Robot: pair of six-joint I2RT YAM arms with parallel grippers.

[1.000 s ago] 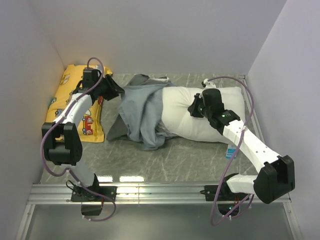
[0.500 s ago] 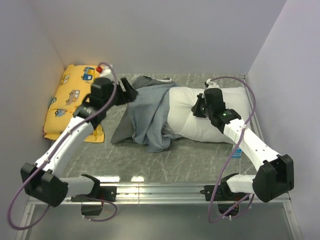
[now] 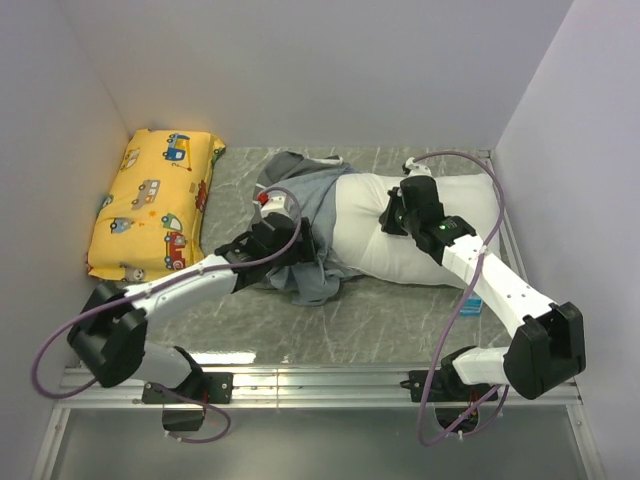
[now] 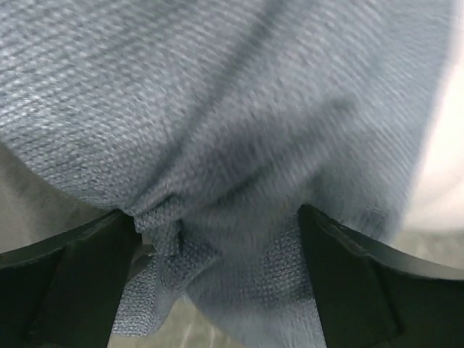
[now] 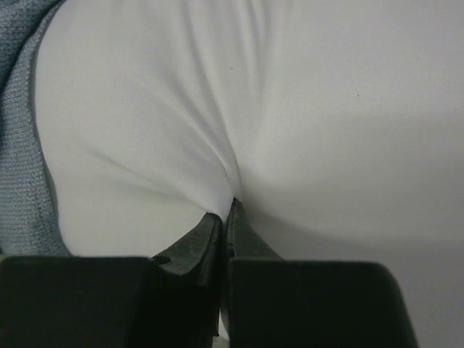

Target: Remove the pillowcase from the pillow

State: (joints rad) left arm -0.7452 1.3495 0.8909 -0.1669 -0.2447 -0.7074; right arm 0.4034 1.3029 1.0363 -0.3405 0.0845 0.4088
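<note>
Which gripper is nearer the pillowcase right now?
Left. The left gripper is open, straddling a bunched fold of the pillowcase. The right gripper is shut on the pillow, with the pillowcase's edge off to its side.

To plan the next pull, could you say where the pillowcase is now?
In the top view, the pillowcase lies bunched over the left end of the pillow.

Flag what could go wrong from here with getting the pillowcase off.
1. The right gripper is shut on only a thin pinch of the pillow; a strong pull may break that hold and drag the pillow along.
2. The left gripper hangs open over a bunched fold of the pillowcase; closing there may catch only loose cloth.
</note>
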